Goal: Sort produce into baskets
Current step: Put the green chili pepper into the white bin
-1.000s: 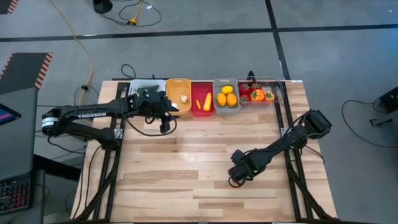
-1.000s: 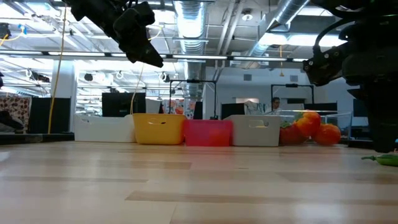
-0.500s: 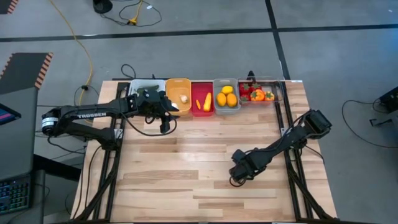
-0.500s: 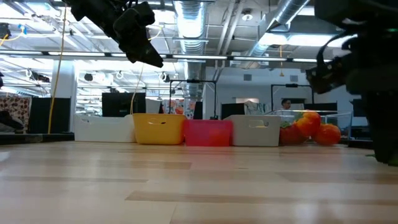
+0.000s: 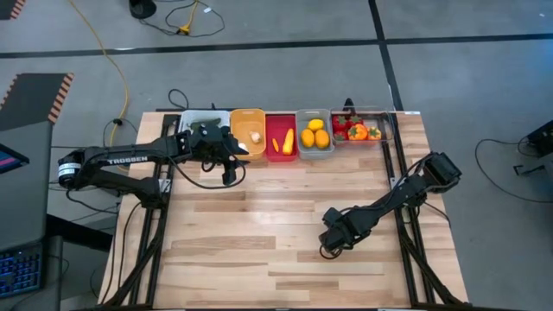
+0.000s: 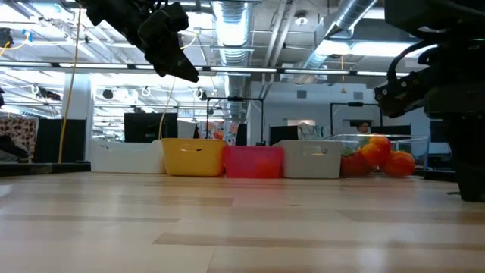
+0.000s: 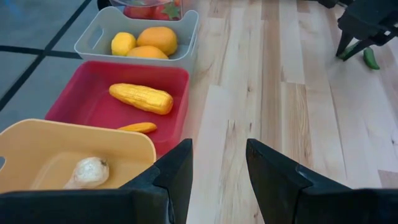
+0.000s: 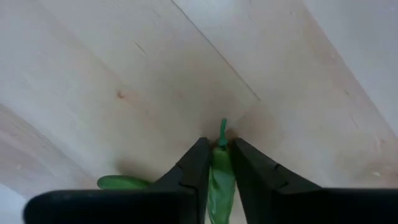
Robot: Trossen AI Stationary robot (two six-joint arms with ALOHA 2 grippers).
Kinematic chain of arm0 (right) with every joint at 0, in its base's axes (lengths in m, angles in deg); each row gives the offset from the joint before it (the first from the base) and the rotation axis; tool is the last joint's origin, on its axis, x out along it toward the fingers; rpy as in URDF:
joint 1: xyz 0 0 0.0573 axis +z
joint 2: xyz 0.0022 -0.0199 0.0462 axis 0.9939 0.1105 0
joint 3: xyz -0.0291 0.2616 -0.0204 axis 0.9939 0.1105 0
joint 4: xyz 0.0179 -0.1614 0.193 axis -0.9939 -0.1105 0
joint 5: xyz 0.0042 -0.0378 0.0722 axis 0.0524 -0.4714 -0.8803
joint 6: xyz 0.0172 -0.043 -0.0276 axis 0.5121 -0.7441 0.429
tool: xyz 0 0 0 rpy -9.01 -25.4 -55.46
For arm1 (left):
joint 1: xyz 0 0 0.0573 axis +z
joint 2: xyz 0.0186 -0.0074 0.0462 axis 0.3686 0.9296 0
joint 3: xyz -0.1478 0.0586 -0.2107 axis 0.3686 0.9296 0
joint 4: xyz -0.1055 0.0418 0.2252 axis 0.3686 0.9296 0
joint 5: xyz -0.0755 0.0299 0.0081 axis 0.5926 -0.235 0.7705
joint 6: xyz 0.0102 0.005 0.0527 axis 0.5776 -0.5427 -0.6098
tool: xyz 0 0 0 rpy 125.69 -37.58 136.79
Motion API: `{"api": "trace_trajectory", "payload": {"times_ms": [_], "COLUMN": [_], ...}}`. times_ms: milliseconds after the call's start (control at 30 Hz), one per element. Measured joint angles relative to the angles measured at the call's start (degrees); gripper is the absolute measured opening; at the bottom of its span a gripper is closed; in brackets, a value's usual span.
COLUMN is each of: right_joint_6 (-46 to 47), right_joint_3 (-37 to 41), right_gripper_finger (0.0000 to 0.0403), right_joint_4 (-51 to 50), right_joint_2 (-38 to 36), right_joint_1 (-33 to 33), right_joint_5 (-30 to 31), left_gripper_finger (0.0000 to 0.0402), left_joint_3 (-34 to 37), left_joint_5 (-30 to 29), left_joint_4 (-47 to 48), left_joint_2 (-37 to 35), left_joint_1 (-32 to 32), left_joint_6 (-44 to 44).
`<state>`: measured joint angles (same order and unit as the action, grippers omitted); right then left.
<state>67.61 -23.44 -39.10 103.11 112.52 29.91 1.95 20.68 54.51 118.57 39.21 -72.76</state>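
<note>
My right gripper [image 5: 327, 250] stands low over the wood near the table's middle right, shut on a green chilli [image 8: 219, 174]. A second green piece [image 8: 121, 182] lies flat on the table beside it and also shows in the left wrist view [image 7: 371, 58]. My left gripper [image 5: 232, 173] hangs open and empty above the table, at the near side of the orange bin [image 5: 248, 131]. The bins stand in a row along the far edge: white [image 5: 200, 118], orange, red [image 5: 281, 138], grey [image 5: 314, 131] and clear [image 5: 361, 128]. My right gripper pinches the green chilli between its two fingers [image 8: 194, 167], a little behind the stem end [image 8: 222, 127]. The fingers come from above, nearly straight down, and lie along the chilli. The stem tip is at the wood; whether the chilli is lifted, I cannot tell.
The orange bin holds a white garlic [image 7: 89, 170]. The red bin holds a yellow corn [image 7: 142, 98] and a small orange piece [image 7: 138, 127]. The grey bin holds yellow and orange fruit [image 7: 146, 42]. The clear bin holds red and orange produce [image 6: 377, 155].
My right gripper has come down to the table. In the low view it now stands where a green piece showed at the right edge a second ago, and hides it.
</note>
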Motion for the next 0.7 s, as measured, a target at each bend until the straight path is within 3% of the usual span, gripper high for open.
{"api": "trace_trajectory", "payload": {"times_ms": [167, 400, 700], "right_joint_6": [-0.02, -4.02, -22.70], "right_joint_3": [0.02, -3.57, -10.77], "right_gripper_finger": [0.0066, 0.0059, 0.0059], "right_joint_4": [0.31, 0.88, 13.65], "right_joint_2": [0.00, 0.07, 0.06], "right_joint_1": [-0.17, -3.20, -9.90], "right_joint_5": [-0.06, 0.48, 14.14], "left_gripper_finger": [0.0137, 0.0137, 0.0137], "left_joint_3": [0.00, 0.00, 0.00], "left_joint_5": [0.00, 3.51, 11.08], "left_joint_4": [-0.03, -2.21, -4.59], "left_joint_2": [0.00, 0.00, 0.00], "left_joint_1": [0.00, -0.47, -5.14], "left_joint_6": [0.09, 0.20, -0.61]}}
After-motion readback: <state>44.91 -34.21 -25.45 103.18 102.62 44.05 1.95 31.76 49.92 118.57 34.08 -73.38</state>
